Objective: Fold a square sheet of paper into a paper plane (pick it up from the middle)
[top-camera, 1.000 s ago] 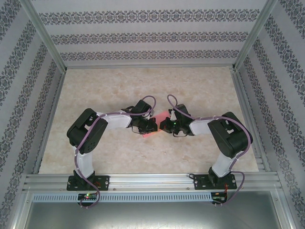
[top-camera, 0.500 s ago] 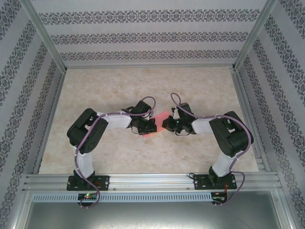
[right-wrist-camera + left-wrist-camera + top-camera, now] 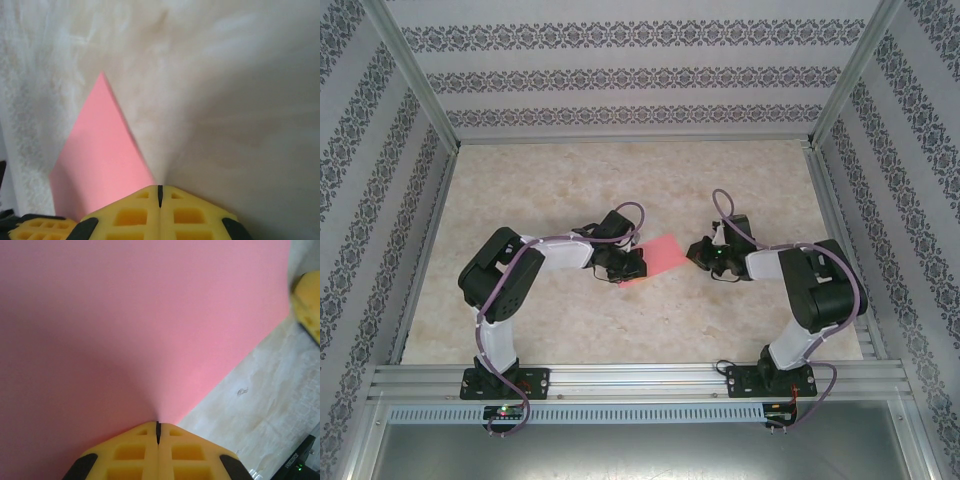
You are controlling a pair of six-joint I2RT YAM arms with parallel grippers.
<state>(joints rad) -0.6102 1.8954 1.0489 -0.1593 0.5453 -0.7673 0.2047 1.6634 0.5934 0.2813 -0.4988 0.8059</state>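
Square sheet of paper (image 3: 662,254) pinched at one margin, folded over, second arm at its right corner.

Top view: sheet at mid-bench (image 3: 620,180), clamped at its left margin by left gripper (image 3: 626,264); right gripper (image 3: 698,250) at its right corner, touching or nearly so. Left wrist view: jaws closed tight on the paper's margin, pink surface fanning away from the pinch; probably anchored there to stop it sliding while the free side gets worked. Right wrist view: jaws closed on nothing, tips at the sheet's edge, a pointed corner of the sheet ahead and to the left. Judged: folding under way; grip sits at the margin, not the middle the task asks for.
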